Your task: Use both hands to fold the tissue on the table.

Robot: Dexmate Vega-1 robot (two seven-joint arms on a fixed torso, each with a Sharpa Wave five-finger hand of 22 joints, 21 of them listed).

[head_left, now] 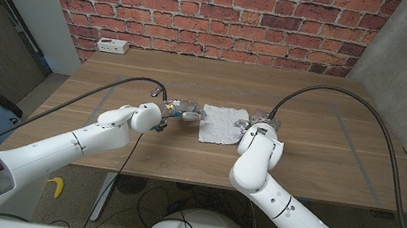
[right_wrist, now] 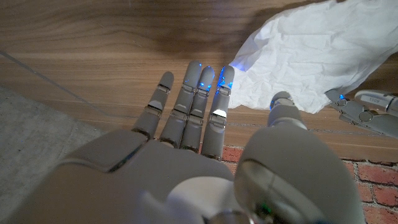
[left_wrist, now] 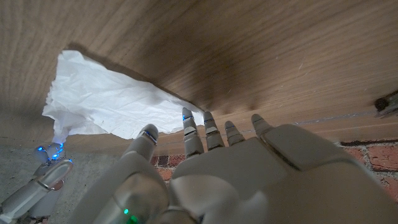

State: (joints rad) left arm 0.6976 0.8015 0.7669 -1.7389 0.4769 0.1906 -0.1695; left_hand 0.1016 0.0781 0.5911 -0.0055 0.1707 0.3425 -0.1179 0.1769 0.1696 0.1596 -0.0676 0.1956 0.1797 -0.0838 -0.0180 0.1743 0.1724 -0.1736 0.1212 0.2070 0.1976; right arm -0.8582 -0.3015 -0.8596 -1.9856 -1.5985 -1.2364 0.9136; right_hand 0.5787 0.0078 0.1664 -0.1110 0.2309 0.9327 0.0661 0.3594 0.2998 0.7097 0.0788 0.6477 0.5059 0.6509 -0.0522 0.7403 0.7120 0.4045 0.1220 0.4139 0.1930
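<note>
The brick wall [head_left: 219,7] is running across the top of the head view, and below it the wooden table [head_left: 326,157] is taking up the middle of the frame. The two white arms are reaching in from the bottom corners toward the centre. The crumpled white tissue [head_left: 222,124] is lying on the table just right of the frame's centre, between the two hands. The left hand [head_left: 177,112] is sitting just left of the tissue, its fingers [left_wrist: 193,134] stretching out apart toward the tissue's edge and gripping nothing. The right hand [head_left: 255,125] is sitting at the tissue's right edge, its fingers [right_wrist: 202,93] partly open with the tips right at the paper, holding nothing. A small white power strip [head_left: 113,45] is lying at the upper left, by the wall.
</note>
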